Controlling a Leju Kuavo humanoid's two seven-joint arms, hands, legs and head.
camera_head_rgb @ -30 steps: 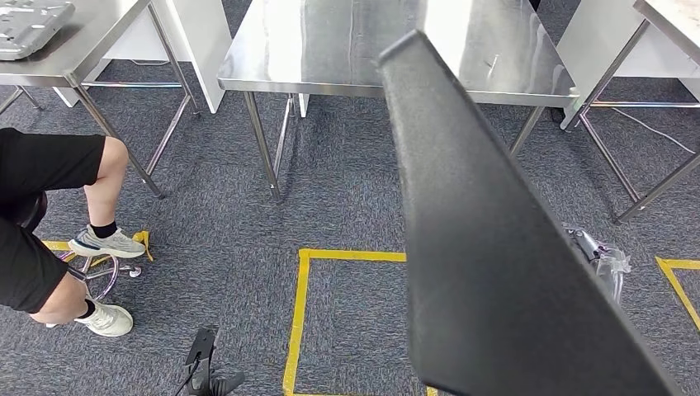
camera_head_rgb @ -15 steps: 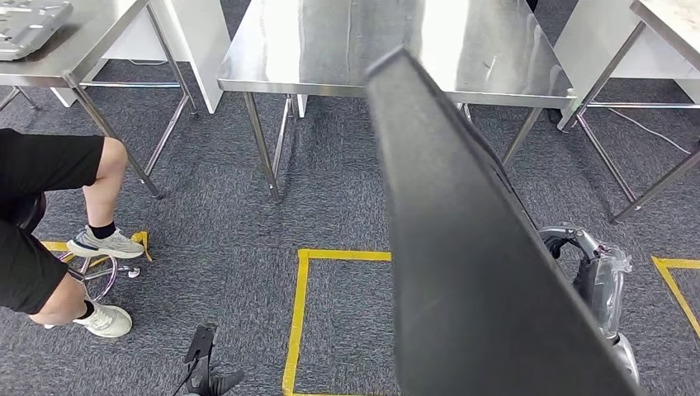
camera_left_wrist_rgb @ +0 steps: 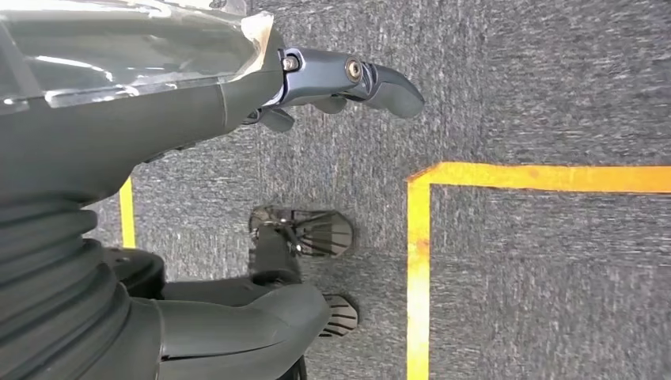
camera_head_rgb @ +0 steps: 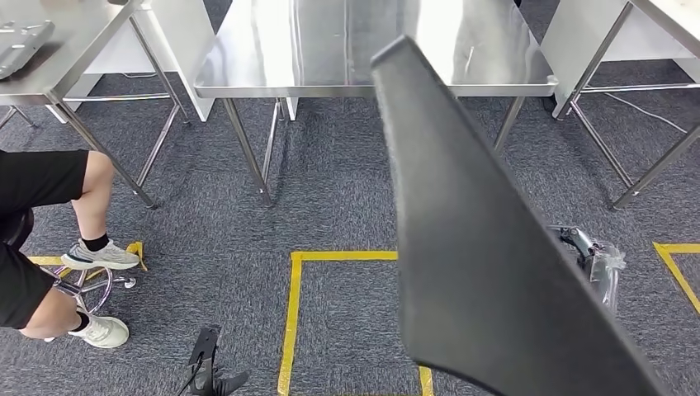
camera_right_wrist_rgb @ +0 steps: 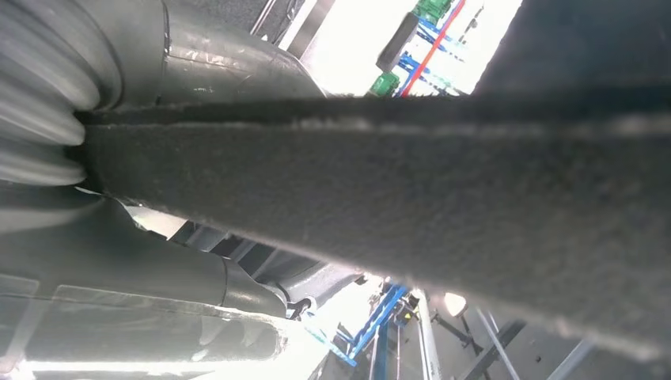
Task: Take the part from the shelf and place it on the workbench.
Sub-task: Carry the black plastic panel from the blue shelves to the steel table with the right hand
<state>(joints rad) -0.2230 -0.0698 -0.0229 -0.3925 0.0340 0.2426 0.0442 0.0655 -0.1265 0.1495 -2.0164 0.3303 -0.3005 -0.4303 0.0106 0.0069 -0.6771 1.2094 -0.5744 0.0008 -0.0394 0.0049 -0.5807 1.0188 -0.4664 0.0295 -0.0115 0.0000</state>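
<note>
Black and flat with a felt-like face, the panel (camera_head_rgb: 479,247) is the part being carried: it rises slantwise across the right half of the head view, its top corner overlapping the near edge of the steel surface (camera_head_rgb: 330,49) ahead. The right hand (camera_head_rgb: 596,262) sits behind the panel's right edge, wrapped in clear plastic; in the right wrist view the panel's edge (camera_right_wrist_rgb: 411,182) runs between the thumb and the fingers, so that hand grips the panel. The left hand (camera_left_wrist_rgb: 316,83) hangs over the grey carpet (camera_head_rgb: 330,181) with nothing in it; its one visible finger is stretched out straight, so I take it as open.

By my reading, the pick from the shelf is done and the carry is under way. What is left is to close the gap to the surface, lay the panel down flat on it and let go.

Yellow tape (camera_head_rgb: 290,313) marks a square on the floor just ahead. A seated person (camera_head_rgb: 49,239) is at the left beside another steel table (camera_head_rgb: 66,33).

Against the frame half a second ago, the whole picture has slid, so the camera has moved; the surface now sits a little more to the left, and the panel has tipped slightly, covering more of the right hand.
</note>
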